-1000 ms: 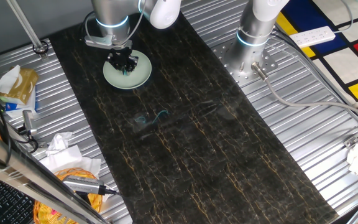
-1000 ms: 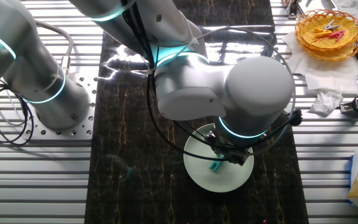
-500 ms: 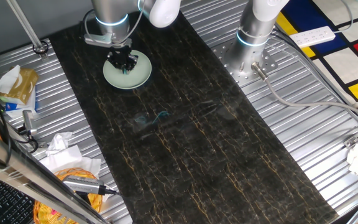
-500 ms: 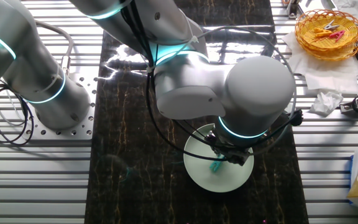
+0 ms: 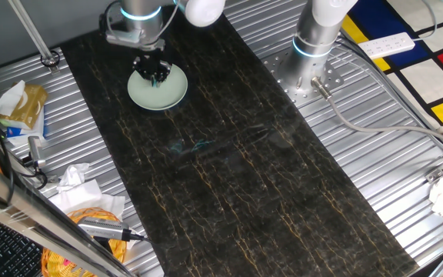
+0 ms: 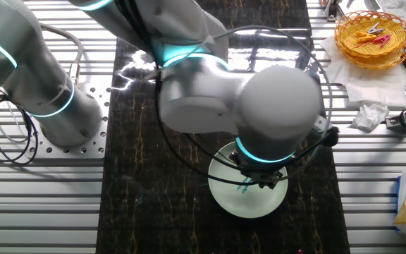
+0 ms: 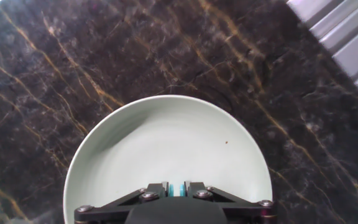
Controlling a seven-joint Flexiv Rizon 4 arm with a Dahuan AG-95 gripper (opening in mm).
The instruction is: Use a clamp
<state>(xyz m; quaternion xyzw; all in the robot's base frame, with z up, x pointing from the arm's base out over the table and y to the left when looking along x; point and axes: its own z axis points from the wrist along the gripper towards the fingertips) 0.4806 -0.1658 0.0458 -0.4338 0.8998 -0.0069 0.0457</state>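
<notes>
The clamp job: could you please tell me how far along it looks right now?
Done: the gripper is shut on the clamp, a teal sliver showing between the jaws in the hand view. In hand: the clamp hangs above the pale green plate, seemingly lifted clear, though contact is hard to judge. Left: putting the clamp to use; no target for it is evident.

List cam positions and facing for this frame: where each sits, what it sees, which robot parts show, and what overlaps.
One fixed view: high, across the table from the arm's base, looking down the dark marble mat; wrist and gripper over the pale green plate, second arm base at right.
The other fixed view: above and behind the arm, looking down; big arm links hide only the upper part of the plate, teal clamp shows at the gripper.
Hand view: on the hand, looking down along the fingers at the plate; clamp pinched between them.
All three share plate and clamp.
</notes>
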